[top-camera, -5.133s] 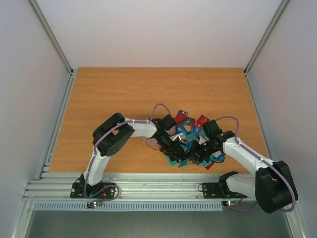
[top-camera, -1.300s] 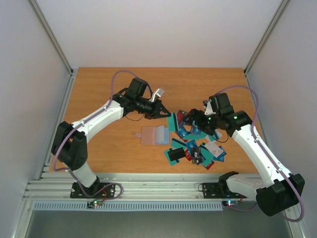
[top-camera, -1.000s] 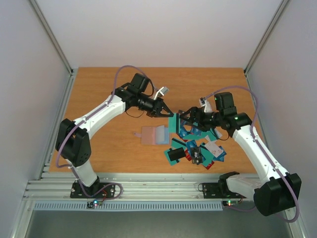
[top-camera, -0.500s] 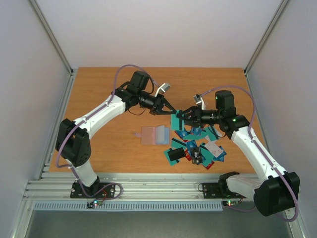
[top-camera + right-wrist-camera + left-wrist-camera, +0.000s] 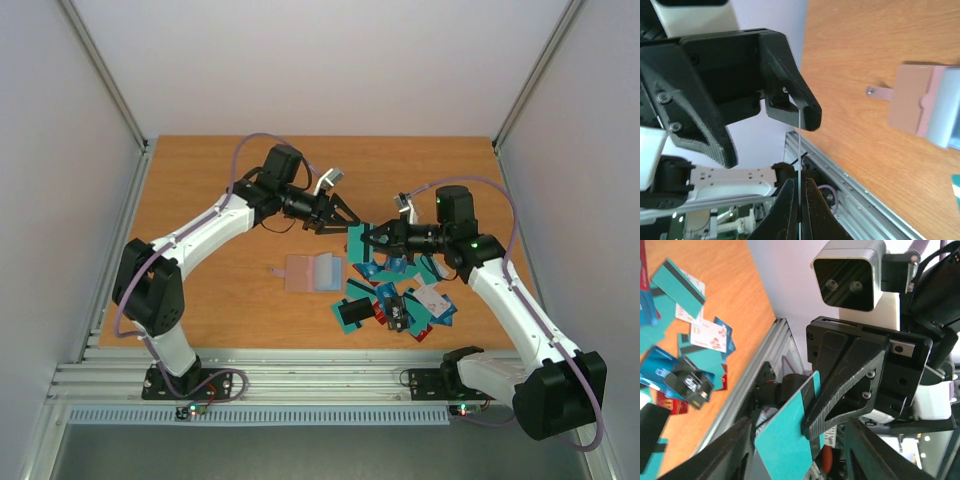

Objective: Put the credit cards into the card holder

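My right gripper is shut on a teal credit card with a black stripe and holds it on edge above the table. My left gripper is open, just left of it. In the left wrist view the card stands between my open left fingers, pinched by the right gripper's fingers. In the right wrist view the card shows edge-on, reaching up beside one left finger. The card holder lies flat below both grippers. The other credit cards lie in a pile.
The wooden table has a metal rail along its near edge and white walls on three sides. The holder also shows in the right wrist view, with a small tab on its left side.
Both grippers left the pile. The right one lifted a teal card and carried it forward; the left one rose and moved forward too, open, until the card stood between its fingers.
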Robot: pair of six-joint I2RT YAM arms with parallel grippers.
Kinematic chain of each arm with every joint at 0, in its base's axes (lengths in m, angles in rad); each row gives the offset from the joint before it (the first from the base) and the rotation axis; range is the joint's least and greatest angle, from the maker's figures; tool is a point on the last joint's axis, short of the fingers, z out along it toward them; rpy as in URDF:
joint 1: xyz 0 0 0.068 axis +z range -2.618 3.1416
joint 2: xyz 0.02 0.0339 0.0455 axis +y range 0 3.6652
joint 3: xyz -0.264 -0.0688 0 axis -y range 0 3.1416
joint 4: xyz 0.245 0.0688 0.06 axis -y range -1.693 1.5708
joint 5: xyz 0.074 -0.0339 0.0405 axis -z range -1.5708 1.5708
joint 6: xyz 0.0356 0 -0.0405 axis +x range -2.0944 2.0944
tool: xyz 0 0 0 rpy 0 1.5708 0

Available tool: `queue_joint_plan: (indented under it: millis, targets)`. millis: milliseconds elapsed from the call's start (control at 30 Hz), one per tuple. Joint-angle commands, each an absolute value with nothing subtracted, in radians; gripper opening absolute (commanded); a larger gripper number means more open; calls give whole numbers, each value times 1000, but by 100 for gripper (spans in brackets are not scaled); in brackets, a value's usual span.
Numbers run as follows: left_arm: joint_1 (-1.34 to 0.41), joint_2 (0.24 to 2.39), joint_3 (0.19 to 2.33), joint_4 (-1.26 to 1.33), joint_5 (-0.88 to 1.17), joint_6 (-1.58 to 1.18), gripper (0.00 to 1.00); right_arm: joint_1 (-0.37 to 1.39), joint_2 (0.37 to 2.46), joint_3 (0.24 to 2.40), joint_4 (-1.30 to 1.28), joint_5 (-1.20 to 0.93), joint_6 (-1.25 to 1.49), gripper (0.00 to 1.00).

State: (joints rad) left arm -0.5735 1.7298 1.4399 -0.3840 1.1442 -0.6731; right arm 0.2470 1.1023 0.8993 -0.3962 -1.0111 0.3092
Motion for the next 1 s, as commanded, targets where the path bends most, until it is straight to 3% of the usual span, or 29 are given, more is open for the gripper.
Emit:
queue_joint_plan:
  millis: [0, 267, 567, 867, 967]
  targets:
    - [-573, 1738, 1401, -283, 1089, -691, 54, 245, 1107, 922, -456, -918, 280, 1]
    - [-573, 1701, 1279, 49, 1098, -926, 56, 222, 1094, 917, -297, -939, 388, 1]
    - [-575, 1687, 1186, 342, 1134, -1136, 34, 204, 1082, 904, -207, -949, 435, 1]
    - [-584, 1680, 1154, 456, 1153, -1225, 32, 196, 1078, 899, -183, -935, 448, 1]
    - [-585, 1683, 1147, 521, 1163, -1261, 22, 195, 1084, 896, -178, -944, 452, 1]
